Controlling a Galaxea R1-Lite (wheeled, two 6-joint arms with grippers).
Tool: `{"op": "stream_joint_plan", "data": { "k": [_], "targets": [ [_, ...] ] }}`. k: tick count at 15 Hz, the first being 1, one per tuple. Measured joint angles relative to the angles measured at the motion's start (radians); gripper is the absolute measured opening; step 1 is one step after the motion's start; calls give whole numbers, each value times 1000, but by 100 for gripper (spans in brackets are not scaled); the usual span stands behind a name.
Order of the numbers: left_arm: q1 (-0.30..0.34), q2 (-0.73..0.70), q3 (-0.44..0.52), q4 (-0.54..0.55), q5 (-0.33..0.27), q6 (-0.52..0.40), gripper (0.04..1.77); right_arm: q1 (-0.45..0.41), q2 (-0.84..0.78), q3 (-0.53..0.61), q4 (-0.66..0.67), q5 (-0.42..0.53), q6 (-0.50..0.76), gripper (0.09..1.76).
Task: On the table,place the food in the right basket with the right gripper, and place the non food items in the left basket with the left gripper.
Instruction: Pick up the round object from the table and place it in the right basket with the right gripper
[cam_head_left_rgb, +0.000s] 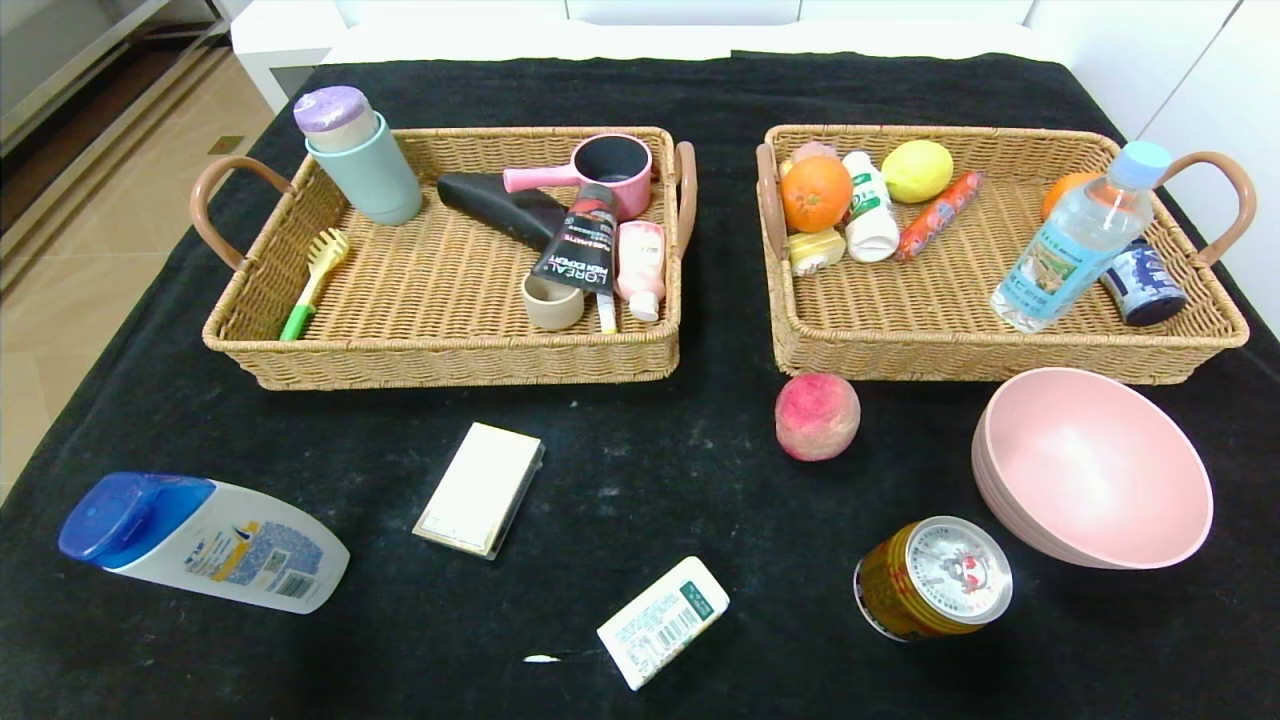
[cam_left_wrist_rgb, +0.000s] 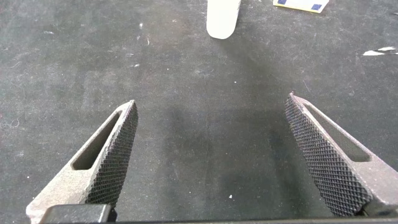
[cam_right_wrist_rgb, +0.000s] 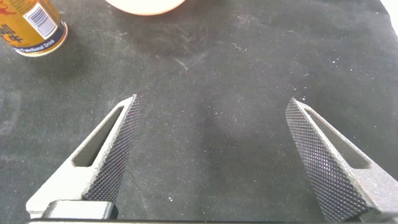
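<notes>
On the black table (cam_head_left_rgb: 640, 420) lie a red-pink fruit (cam_head_left_rgb: 817, 416), a gold can (cam_head_left_rgb: 932, 578) standing upright, a white packet (cam_head_left_rgb: 663, 620), a pink bowl (cam_head_left_rgb: 1093, 467), a shampoo bottle (cam_head_left_rgb: 200, 541) and a cream box (cam_head_left_rgb: 480, 488). The left basket (cam_head_left_rgb: 250, 330) and the right basket (cam_head_left_rgb: 790, 340) stand behind them. Neither gripper shows in the head view. My left gripper (cam_left_wrist_rgb: 211, 109) is open over bare cloth, with the shampoo bottle's end (cam_left_wrist_rgb: 223, 18) ahead. My right gripper (cam_right_wrist_rgb: 212, 107) is open over bare cloth, with the can (cam_right_wrist_rgb: 30, 28) and the bowl's rim (cam_right_wrist_rgb: 146, 6) ahead.
The left basket holds a teal cup (cam_head_left_rgb: 365, 165), a pink pot (cam_head_left_rgb: 610, 165), tubes and a brush. The right basket holds an orange (cam_head_left_rgb: 815, 193), a lemon (cam_head_left_rgb: 917, 170), a water bottle (cam_head_left_rgb: 1075, 240) and other food. A white scrap (cam_head_left_rgb: 541, 658) lies near the front edge.
</notes>
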Motion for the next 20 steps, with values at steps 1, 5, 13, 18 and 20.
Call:
{"op": "stream_joint_plan", "data": {
  "k": [1, 5, 13, 18, 20],
  "targets": [
    [0, 0, 0, 0, 1, 1, 172, 0, 0, 0, 1, -1, 3, 171],
    [0, 18, -113, -21, -28, -18, 172, 1, 44, -143, -6, 10, 137, 171],
    [-74, 366, -422, -25, -219, -22, 172, 41, 357, -430, -12, 295, 179, 171],
    [-255, 630, -549, -25, -313, -20, 172, 47, 552, -512, -89, 493, 170, 171],
    [-353, 735, -590, -39, -314, -19, 172, 70, 627, -525, -139, 534, 166, 171]
  ]
}}
